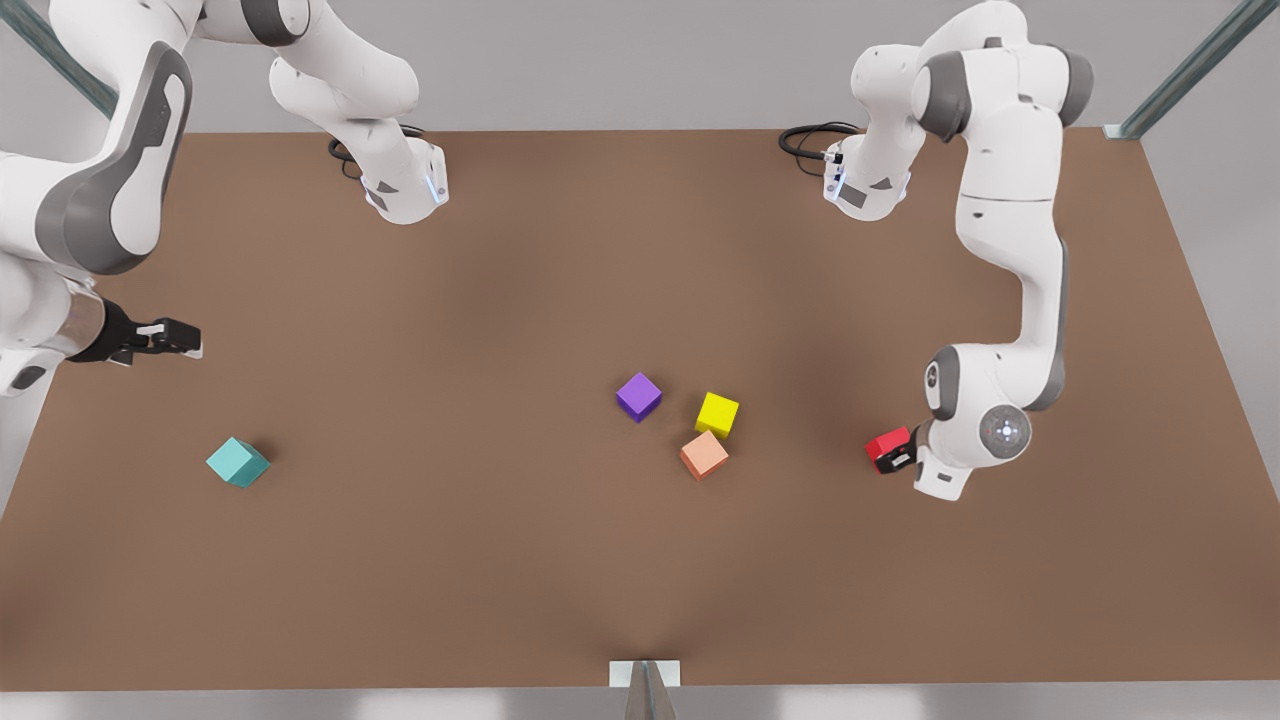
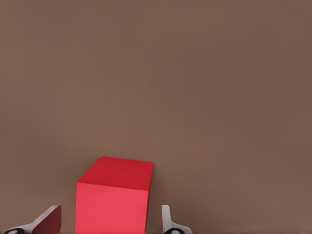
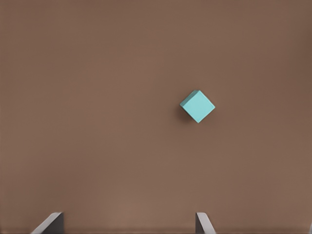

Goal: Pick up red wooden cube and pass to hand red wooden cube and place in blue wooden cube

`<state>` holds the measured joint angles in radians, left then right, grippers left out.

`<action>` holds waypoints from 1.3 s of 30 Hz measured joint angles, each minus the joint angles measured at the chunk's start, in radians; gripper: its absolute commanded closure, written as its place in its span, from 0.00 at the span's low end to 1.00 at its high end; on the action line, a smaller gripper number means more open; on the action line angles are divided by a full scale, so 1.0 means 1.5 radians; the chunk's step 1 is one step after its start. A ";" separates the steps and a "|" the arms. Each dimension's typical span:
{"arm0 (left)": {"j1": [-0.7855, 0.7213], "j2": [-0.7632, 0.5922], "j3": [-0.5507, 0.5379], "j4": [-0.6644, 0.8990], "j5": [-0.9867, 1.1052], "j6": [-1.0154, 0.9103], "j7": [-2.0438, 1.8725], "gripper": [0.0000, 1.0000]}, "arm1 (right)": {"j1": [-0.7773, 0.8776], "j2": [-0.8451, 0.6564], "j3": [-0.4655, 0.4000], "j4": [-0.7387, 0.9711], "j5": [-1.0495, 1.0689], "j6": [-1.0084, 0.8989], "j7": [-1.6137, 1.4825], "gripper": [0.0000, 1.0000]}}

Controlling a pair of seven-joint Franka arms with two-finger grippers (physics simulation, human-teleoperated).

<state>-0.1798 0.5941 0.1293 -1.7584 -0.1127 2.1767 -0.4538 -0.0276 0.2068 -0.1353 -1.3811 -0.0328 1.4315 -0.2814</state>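
Observation:
The red wooden cube rests on the brown table at the front view's right. My left gripper is low around it and open. In the left wrist view the cube sits between the two fingertips with a small gap on each side. The blue wooden cube, teal in colour, lies at the front view's left. My right gripper waits open above and behind it, and the right wrist view looks down on that cube. A claw-like hand is in view at the front view's left.
A purple cube, a yellow cube and a salmon-orange cube cluster near the table's middle, between the two arms. The arm bases stand at the far edge with cables.

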 measured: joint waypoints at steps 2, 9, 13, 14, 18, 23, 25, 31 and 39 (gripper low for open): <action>-0.001 0.009 0.000 0.000 0.000 0.003 0.001 0.00 | 0.001 -0.001 0.000 -0.004 -0.001 -0.002 0.000 0.00; -0.001 0.042 0.000 -0.001 0.000 0.016 0.003 0.00 | 0.002 0.000 0.000 -0.005 -0.003 -0.004 -0.001 0.00; 0.000 0.050 0.000 -0.001 0.000 0.021 0.005 0.00 | 0.002 0.001 0.001 -0.005 -0.003 -0.004 -0.001 0.00; 0.000 0.053 0.000 -0.001 -0.001 0.023 0.005 0.00 | 0.002 0.001 0.001 -0.005 -0.003 -0.004 -0.001 0.00; 0.000 0.062 0.000 0.000 0.000 0.029 0.005 0.14 | 0.001 0.000 0.001 -0.008 -0.003 -0.004 -0.001 0.00; 0.007 0.057 -0.011 0.010 0.003 0.029 0.000 0.40 | 0.000 0.000 0.001 -0.009 -0.003 -0.005 -0.001 0.00; 0.013 0.047 -0.030 0.052 -0.006 0.003 -0.002 0.40 | 0.001 0.001 0.002 -0.009 -0.003 -0.005 -0.001 0.00; 0.008 0.104 -0.267 0.365 -0.126 -0.183 -0.015 0.42 | 0.006 0.115 0.021 0.048 0.148 -0.004 -0.053 0.00; -0.009 0.209 -0.428 0.427 -0.278 -0.102 0.038 0.41 | 0.017 0.355 0.072 0.094 0.579 -0.009 -0.357 0.00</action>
<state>-0.1936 0.9084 -0.5133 -1.1178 -0.5299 2.0234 -0.3974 -0.0018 0.7398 -0.0279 -1.2398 0.8353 1.4187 -0.8162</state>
